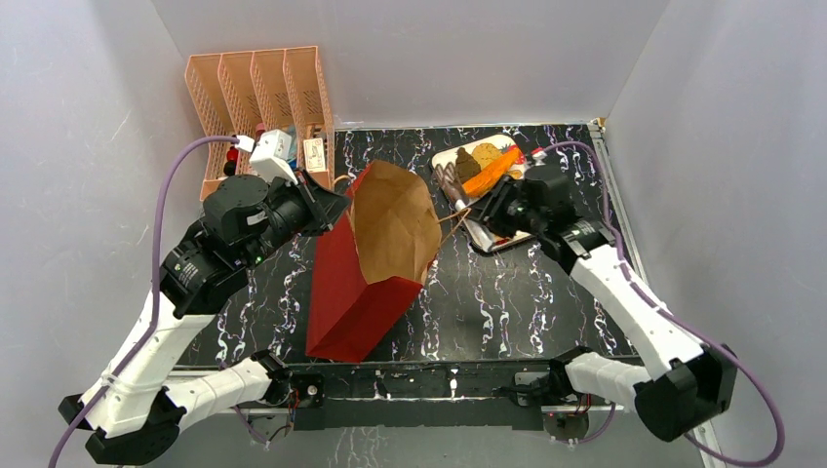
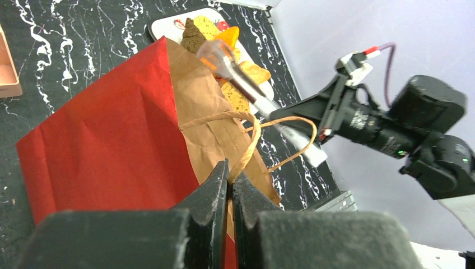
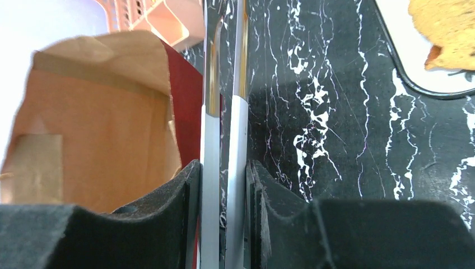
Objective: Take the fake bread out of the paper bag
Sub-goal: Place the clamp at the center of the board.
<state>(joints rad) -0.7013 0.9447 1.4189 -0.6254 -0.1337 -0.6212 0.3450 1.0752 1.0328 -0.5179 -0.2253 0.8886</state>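
Observation:
The paper bag (image 1: pixel 356 292) leans in the middle of the table, red outside, its brown kraft mouth facing up and right; no bread shows inside it. My left gripper (image 1: pixel 336 207) is shut on the bag's cord handle (image 2: pixel 249 134), as the left wrist view (image 2: pixel 229 169) shows. My right gripper (image 1: pixel 492 210) is shut on silver tongs (image 3: pixel 224 129), which point toward the back left. Several fake bread pieces, orange (image 1: pixel 492 171), brown (image 1: pixel 468 162) and tan (image 1: pixel 486 152), lie on a white tray (image 1: pixel 491 241) at the back right.
The peach slotted organiser (image 1: pixel 258 93) stands at the back left behind my left arm. The tongs' tips (image 2: pixel 215 53) hover by the tray's bread (image 2: pixel 193 36). White walls enclose the black marbled table (image 1: pixel 507 302).

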